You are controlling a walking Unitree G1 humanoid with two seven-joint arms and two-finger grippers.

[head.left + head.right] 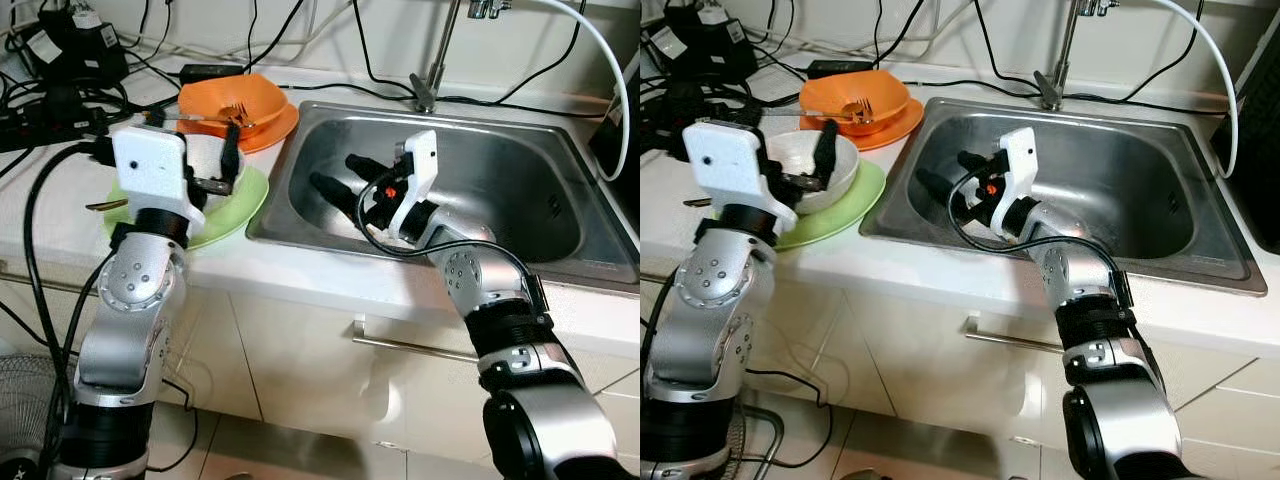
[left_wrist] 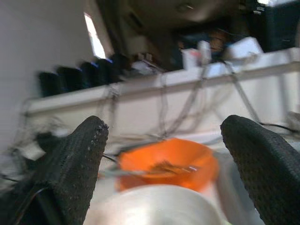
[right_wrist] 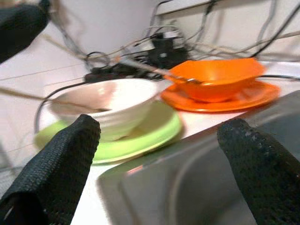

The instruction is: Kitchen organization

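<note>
the left gripper hangs over the white bowl, its 2 fingers spread wide with nothing between them. the bowl sits on a green plate on the counter, just beside the sink. behind it an orange bowl rests on an orange plate with a fork lying in it. the right gripper is above the sink, fingers also wide and empty.

risks, as i judge them: a finger catching the white bowl's rim could tip it or drag the green plate toward the counter edge; the loose cables near the left arm could snag. no brand, label or writing can be read.
</note>
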